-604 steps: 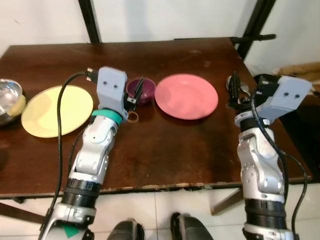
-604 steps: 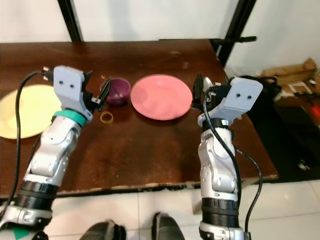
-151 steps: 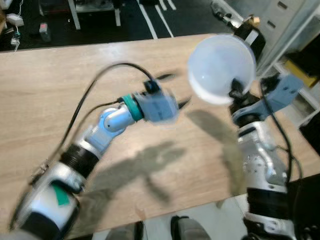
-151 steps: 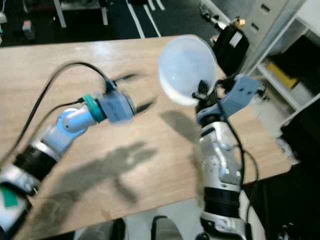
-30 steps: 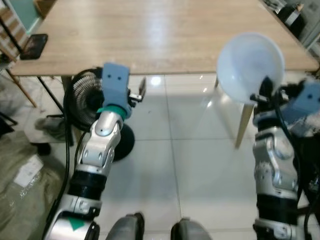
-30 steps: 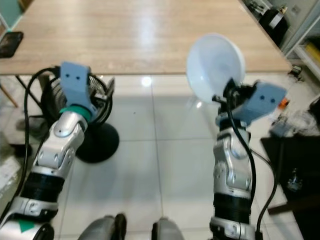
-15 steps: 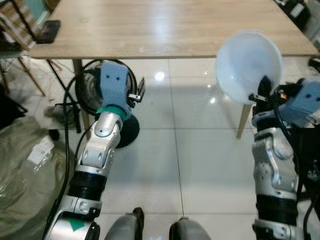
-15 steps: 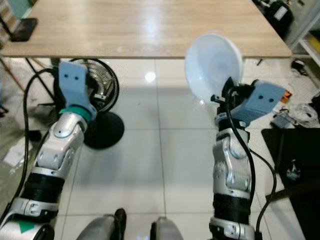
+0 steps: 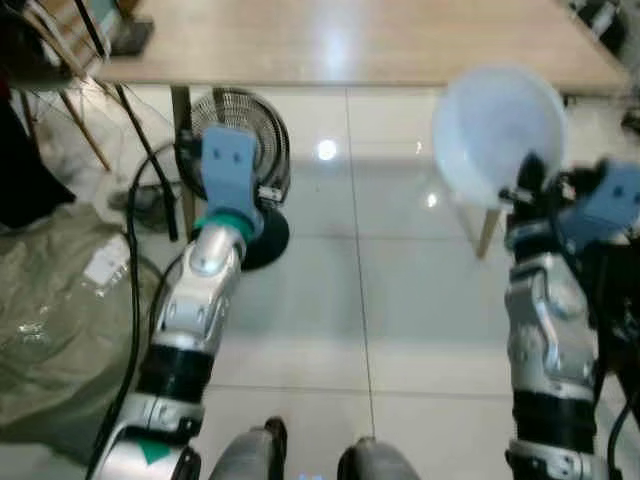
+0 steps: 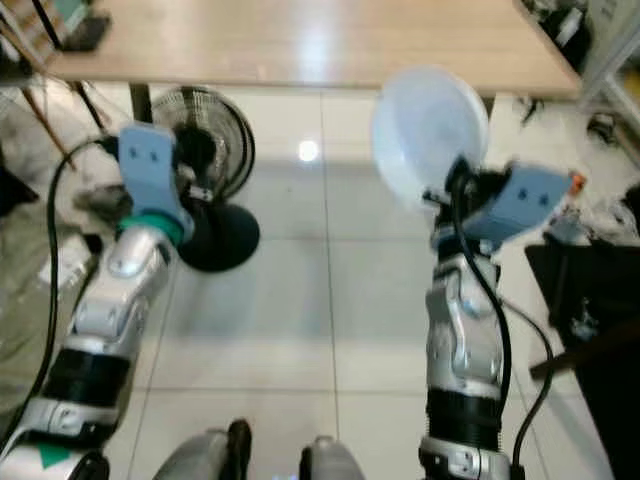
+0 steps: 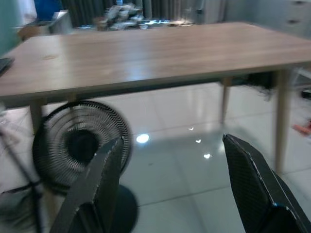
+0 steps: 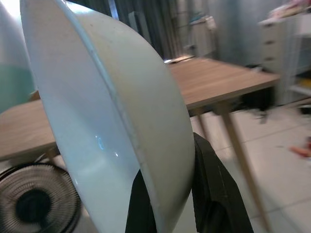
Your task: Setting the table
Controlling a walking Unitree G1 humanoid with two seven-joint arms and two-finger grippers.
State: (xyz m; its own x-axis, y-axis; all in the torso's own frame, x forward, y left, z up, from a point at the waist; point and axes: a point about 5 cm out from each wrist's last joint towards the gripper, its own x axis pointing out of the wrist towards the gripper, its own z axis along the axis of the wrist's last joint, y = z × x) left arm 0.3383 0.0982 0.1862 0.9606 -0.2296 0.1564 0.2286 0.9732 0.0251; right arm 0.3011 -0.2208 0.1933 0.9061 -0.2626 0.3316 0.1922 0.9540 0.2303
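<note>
Gripping a white bowl (image 9: 497, 132) by its rim, the right gripper (image 9: 527, 178) holds it tilted on edge, raised over the tiled floor (image 9: 400, 290), its fingers (image 12: 214, 191) clamped on the rim. The left gripper (image 11: 170, 194) hangs with its jaws wide apart, near a black fan (image 10: 205, 135). A wooden table (image 9: 350, 40) stands ahead.

Both head views are soft with motion blur, edges smeared throughout. Light falls from overhead: bright spot reflections glint on the glossy floor tiles (image 9: 330, 150) and a pale sheen streaks the wooden table (image 10: 300, 40). The translucent white bowl (image 9: 497, 135) glows pale. Both wrist views are dimmer, bluish and hazy; the black fan (image 11: 80, 145) looks blurred.
</note>
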